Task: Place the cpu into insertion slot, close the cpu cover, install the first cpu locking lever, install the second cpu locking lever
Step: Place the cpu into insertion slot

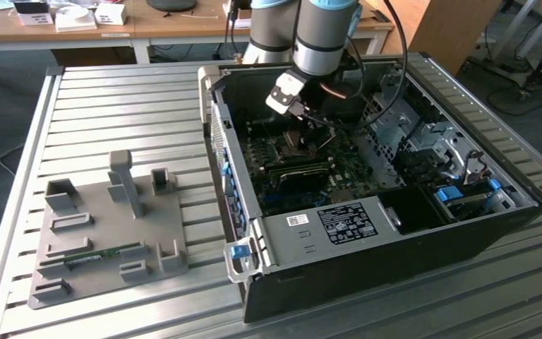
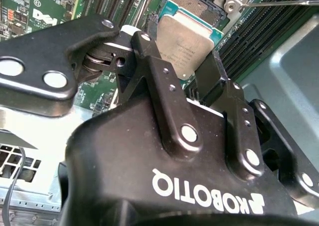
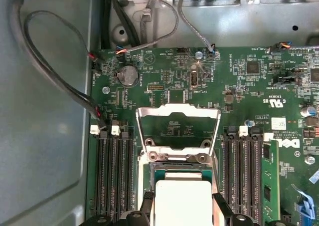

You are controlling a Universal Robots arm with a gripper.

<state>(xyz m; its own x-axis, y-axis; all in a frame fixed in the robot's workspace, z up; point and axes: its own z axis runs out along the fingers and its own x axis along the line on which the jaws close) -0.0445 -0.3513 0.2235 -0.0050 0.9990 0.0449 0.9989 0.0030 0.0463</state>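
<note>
Firstly, guard against bent pins in the insertion slot (image 2: 197, 4): likely cause, a tilted or offset descent of the cpu (image 2: 184, 39). Note the cpu held over the near edge of the slot, apparently not seated, and looking slightly canted in the second wrist view. Treat one corner landing first as the chief risk.

Secondly, allow for slip in the grasp, since only the thin edges are held. Check the fingers (image 2: 159, 71): closed onto two opposite edges of the cpu, parted no wider than the chip.

Thirdly, watch for contact with the cpu cover (image 3: 174, 109), hinged up and open at the far edge of the slot, close to the approach path.

Observe the arm (image 1: 323, 35) reaching down from above into the open computer case (image 1: 365, 247), wrist pitched toward the motherboard (image 3: 249, 86). Locate the case along the bench (image 1: 111, 106) edge at the exterior view's right.
</note>
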